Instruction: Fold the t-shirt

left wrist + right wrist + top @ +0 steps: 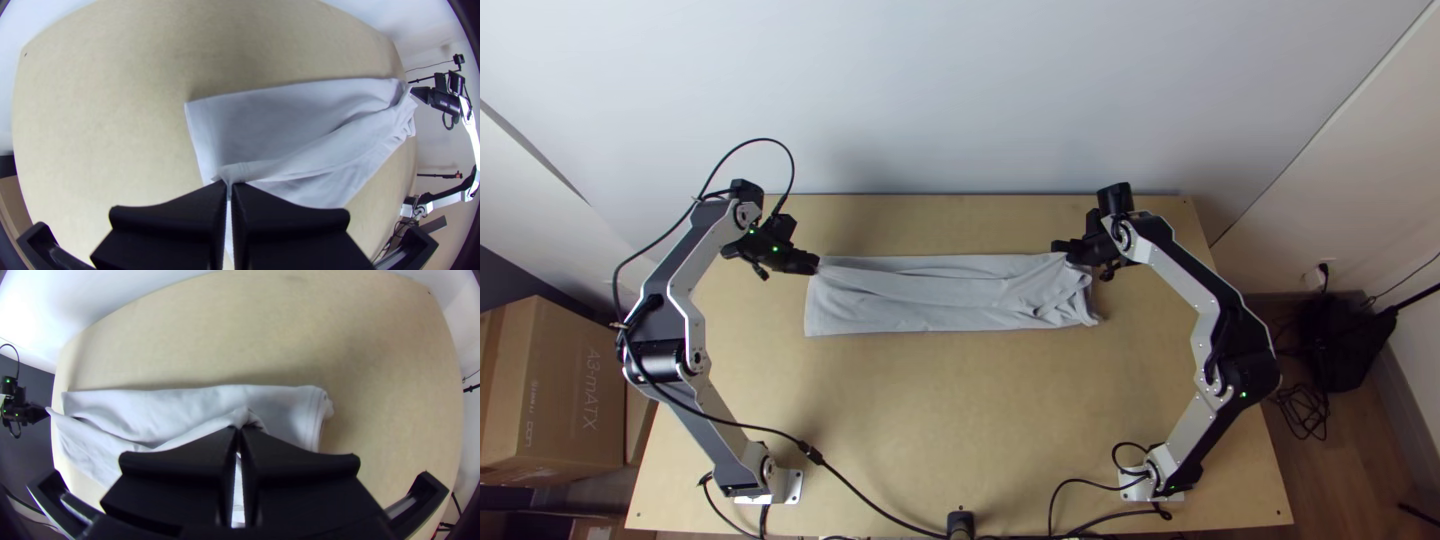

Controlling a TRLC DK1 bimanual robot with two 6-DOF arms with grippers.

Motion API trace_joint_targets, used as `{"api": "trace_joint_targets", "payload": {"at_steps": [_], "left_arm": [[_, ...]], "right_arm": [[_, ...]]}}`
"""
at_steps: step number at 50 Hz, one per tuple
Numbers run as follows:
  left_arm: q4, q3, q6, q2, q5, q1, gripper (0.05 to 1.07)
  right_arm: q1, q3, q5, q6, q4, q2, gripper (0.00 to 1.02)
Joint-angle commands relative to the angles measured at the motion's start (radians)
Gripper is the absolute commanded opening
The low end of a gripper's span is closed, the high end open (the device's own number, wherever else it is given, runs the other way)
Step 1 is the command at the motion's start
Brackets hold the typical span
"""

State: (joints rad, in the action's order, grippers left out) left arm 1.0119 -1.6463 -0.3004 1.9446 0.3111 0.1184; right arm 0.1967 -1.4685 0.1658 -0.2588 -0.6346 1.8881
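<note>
Top view: light wooden table [930, 410], flanked by left arm [688, 265] and right arm [1185, 285], both stretched up toward the far side. Next in size, grey t-shirt [910, 315], lying across the far half in a long, slim band, apparently folded already, though with no way to count layers. Runs fairly straight along both long edges; gathers into a crumpled end [1082, 305] on the right arm's side.

Smaller again, left gripper [229, 184], closed on a pinch of cloth near the band's left end. Much the same at right gripper [238, 429]: tips together on cloth, a little in from the opposite end. Strung between the two, a raised ridge [320, 150] of upper layer, with more cloth spread on either side of it.

Looks like a lengthwise fold in hand, probably close to laid. Calls next for keeping both grips level, bringing the ridge down in line with the layer below, then releasing together. Could easily trap a wrinkle at the crumpled end, so best to tug gently outward there first. After that, likely time to bring the short ends inward.
</note>
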Motion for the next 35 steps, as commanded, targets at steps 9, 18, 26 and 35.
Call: {"api": "trace_joint_targets", "payload": {"at_steps": [9, 18, 26, 35], "left_arm": [[-0.076, -0.009, 0.066, 0.074, 0.019, -0.014, 1.03], [-0.072, 0.002, 0.106, 0.01, 0.135, 0.044, 1.03], [-0.068, 0.094, 0.098, -0.085, 0.292, 0.135, 1.03], [-0.076, 0.181, 0.032, -0.118, 0.324, 0.221, 1.03]], "right_arm": [[-0.033, -0.078, -0.086, -0.022, 0.084, 0.118, 0.99], [-0.094, -0.05, -0.14, -0.083, 0.131, -0.023, 0.99], [-0.189, -0.035, -0.029, -0.189, 0.102, -0.187, 0.99], [-0.324, -0.055, 0.311, -0.384, -0.04, -0.27, 0.99]]}}
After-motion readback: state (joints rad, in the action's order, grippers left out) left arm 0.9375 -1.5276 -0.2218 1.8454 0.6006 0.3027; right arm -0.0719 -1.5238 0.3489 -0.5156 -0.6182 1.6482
